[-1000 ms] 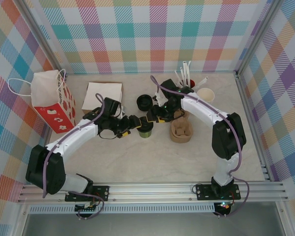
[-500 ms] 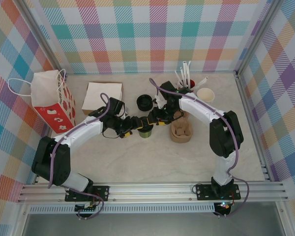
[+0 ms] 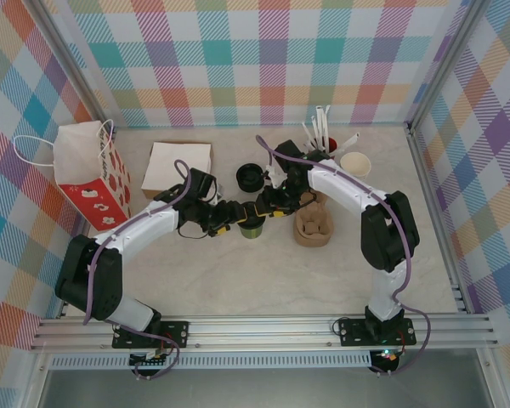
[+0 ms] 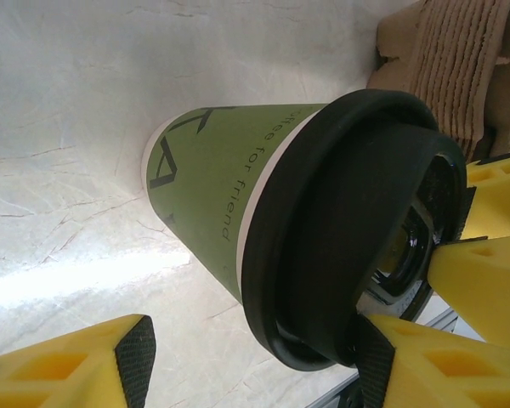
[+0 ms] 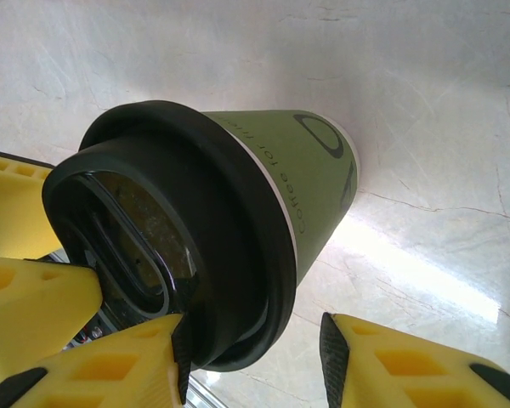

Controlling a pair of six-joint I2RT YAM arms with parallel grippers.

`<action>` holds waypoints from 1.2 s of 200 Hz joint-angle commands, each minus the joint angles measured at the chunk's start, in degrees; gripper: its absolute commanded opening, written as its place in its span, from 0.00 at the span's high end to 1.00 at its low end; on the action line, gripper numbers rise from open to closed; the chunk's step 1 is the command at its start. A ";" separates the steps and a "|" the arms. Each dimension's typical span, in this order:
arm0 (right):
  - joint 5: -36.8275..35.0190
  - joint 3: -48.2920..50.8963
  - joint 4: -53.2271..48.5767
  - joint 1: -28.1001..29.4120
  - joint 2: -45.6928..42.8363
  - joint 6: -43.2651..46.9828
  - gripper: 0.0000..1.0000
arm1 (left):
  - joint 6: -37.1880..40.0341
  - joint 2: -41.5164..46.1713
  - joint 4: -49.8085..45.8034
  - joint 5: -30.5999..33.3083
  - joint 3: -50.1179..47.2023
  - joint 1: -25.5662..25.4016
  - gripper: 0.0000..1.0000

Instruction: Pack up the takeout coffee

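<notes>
Item: coffee cup [image 3: 252, 226], olive-green, black lid [image 4: 340, 221], upright on counter [image 3: 238, 280], just beside cardboard tray [image 3: 313, 226].
Left tool [image 4: 251, 357]: released, straddling lid; one pad [image 4: 364, 355] touches rim, other apart.
Right tool [image 5: 255, 344]: partly closed, likewise straddling lid.

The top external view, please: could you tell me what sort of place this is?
Probably a mock café packing station in a robot test cell: plaid walls enclose a table holding a lidded takeout coffee, a pulp cup carrier and a paper bag.
</notes>
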State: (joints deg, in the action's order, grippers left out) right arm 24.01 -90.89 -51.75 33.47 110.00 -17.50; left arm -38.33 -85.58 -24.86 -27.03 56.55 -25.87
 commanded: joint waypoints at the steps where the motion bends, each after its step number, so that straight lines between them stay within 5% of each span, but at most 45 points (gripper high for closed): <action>1: -5.86 2.32 -7.39 0.90 3.71 1.41 0.55 | 0.88 -2.00 -3.57 4.69 -3.09 -0.48 0.37; 103: -9.69 3.30 -10.18 0.98 4.63 1.96 0.55 | -0.34 -2.16 -2.82 5.01 -8.64 -0.41 0.42; 153: -7.57 -3.15 -6.79 0.89 3.50 1.98 0.52 | -0.37 -1.42 -3.44 4.45 -3.79 -0.41 0.42; 240: -12.16 -9.17 -7.06 1.45 -2.33 4.29 0.26 | 2.06 5.71 -9.99 6.66 5.70 0.90 0.26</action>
State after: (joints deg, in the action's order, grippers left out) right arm 14.22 -98.17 -56.49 34.17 110.72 -15.20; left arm -37.71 -84.66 -29.98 -23.20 60.82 -25.71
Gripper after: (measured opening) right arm 0.727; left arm 0.724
